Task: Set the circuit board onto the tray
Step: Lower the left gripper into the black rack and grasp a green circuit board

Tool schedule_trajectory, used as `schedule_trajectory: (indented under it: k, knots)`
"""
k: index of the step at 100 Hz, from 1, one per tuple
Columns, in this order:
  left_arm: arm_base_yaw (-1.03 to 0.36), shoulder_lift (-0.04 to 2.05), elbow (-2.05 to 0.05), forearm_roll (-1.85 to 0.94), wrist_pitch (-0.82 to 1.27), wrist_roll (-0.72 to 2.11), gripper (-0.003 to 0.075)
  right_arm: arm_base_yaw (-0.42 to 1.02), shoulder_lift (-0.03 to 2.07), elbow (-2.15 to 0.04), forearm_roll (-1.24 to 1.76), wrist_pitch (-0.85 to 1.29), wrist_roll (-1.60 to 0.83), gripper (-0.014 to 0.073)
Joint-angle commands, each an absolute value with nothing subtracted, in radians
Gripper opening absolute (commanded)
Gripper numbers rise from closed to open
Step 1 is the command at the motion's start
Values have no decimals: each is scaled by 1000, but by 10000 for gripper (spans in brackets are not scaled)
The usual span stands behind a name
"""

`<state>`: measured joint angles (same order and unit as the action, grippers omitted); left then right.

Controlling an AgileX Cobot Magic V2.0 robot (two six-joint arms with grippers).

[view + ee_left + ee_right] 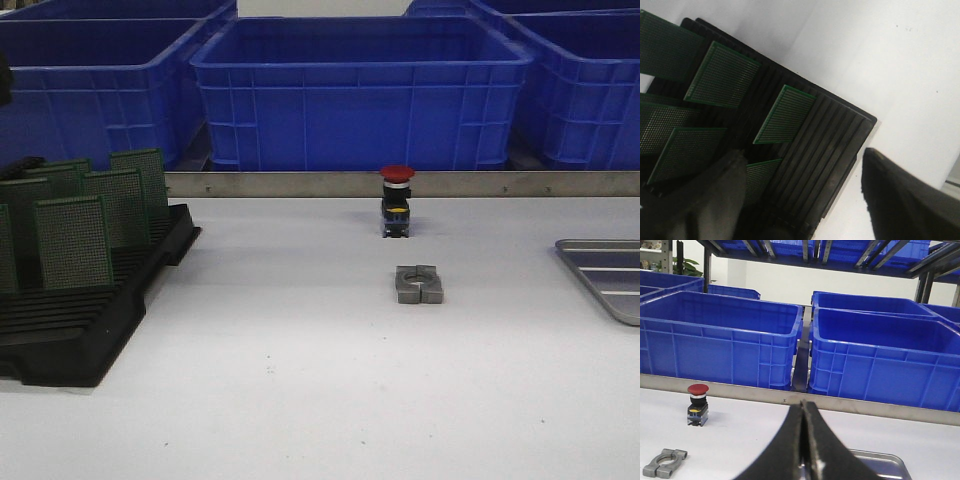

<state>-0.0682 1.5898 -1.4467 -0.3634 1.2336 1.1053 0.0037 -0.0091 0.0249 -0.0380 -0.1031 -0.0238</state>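
White tabletop [300, 400] carried a black slotted rack [90, 320] at the left of the front view, with several green perforated circuit boards [75, 240] standing upright in its slots. The silver-grey tray [610, 275] lay at the far right edge, only partly in frame, its ridged floor bare where visible; it was well apart from the rack. Between them, near the middle of the tabletop, sat a small grey metal clamp block [419, 284], and behind it a red-capped push button [396, 200] close to the metal rail [500, 183]. Deep blue crates [360, 90] stood beyond the rail. Only a small dark bit of the left arm appeared in the front view, at the upper left edge. Left wrist view: the left claw [800, 200] hung over the rack with its fingers [710, 200] spread wide, one over the boards, the other past the rack's edge over bare tabletop, nothing between them. Right wrist view: the right claw [803, 440] had its fingers pressed together, holding nothing, with a corner of the tray just beyond the tips. All visible boards were in the rack.
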Motion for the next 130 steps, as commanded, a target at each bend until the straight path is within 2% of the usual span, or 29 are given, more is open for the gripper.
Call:
schedule_trajectory:
  k: [1,40,130]
  knots:
    - [-68,1585,-1482,-405,1211,1195,461,-2,-32,13,-47,-178,-27,-69]
    - [-68,1698,-1482,-457,1161,1434,461,-2,-32,13,-47,-178,-27,-69]
    - [-68,1868,-1482,-453,1058,1462,461,-2,-32,13,-47,-178,-27,-69]
